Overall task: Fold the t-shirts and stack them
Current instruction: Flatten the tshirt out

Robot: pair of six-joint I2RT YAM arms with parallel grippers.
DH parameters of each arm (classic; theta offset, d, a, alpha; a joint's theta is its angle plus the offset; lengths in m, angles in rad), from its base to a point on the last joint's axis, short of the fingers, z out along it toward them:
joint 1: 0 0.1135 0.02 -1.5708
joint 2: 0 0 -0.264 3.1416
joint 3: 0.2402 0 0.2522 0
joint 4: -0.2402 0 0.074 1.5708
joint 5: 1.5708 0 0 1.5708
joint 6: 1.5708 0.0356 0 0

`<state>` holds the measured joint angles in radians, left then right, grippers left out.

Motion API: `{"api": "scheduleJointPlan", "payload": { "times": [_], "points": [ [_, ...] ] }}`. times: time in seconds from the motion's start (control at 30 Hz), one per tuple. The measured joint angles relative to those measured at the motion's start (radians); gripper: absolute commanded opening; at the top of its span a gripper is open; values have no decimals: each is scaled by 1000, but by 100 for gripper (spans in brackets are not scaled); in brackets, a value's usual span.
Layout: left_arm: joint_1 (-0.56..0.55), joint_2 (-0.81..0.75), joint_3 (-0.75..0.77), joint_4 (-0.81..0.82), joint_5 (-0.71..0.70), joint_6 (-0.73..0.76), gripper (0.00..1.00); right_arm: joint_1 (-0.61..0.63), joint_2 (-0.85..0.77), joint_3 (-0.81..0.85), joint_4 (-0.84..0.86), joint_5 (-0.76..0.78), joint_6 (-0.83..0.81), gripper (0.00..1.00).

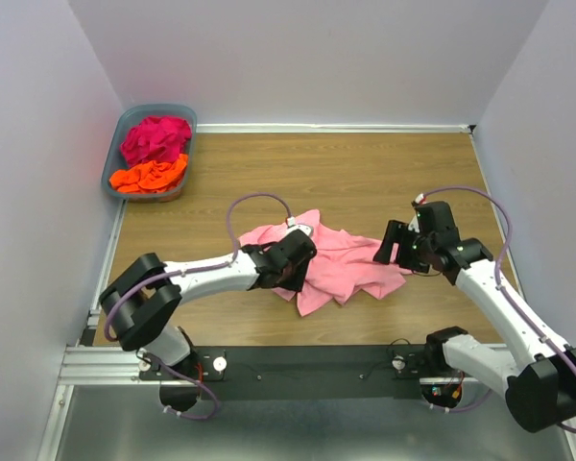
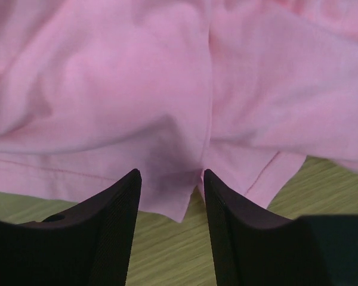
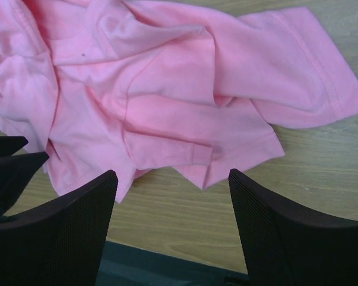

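Observation:
The light pink t-shirt [image 1: 350, 261] lies crumpled on the wooden table [image 1: 365, 173] between the two arms. My left gripper [image 1: 296, 269] sits low over its left part. In the left wrist view the left gripper [image 2: 170, 176] is open, and a hemmed corner of the pink t-shirt [image 2: 137, 101] lies loose between its tips without being pinched. My right gripper [image 1: 390, 250] hovers at the shirt's right edge. In the right wrist view the right gripper [image 3: 173, 174] is wide open above bare wood, just short of the pink t-shirt [image 3: 167, 89] and its sleeve. The magenta t-shirt [image 1: 156, 137] and orange t-shirt [image 1: 151, 177] lie bunched in the basket.
The grey-blue plastic basket [image 1: 111, 165] stands in the far left corner against the wall. Pale walls close the table on three sides. A black rail [image 1: 307, 360] with the arm bases runs along the near edge. The left arm's dark fingers [image 3: 12, 164] show at the right wrist view's left edge.

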<state>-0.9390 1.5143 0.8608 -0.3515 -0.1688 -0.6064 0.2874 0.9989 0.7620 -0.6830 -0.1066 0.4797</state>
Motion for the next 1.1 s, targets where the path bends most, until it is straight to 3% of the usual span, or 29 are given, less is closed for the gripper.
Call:
{"api": "scheduleJointPlan", "payload": {
  "times": [0.17, 0.3, 0.57, 0.77, 1.1],
  "points": [
    [-64, 62, 3, -18, 2, -17, 58, 0, 13, -43, 3, -13, 10, 83],
    [-90, 45, -1, -49, 0, -43, 67, 0, 11, -49, 8, -23, 18, 83],
    [-92, -102, -12, -145, -45, -55, 63, 0, -8, -59, 11, -45, 26, 83],
    [-141, -28, -11, -185, -56, -45, 55, 0, -14, -62, 18, -53, 36, 83],
    [-172, 50, 43, -207, -79, -43, 61, 0, -37, -66, 31, -67, 55, 83]
  ]
}}
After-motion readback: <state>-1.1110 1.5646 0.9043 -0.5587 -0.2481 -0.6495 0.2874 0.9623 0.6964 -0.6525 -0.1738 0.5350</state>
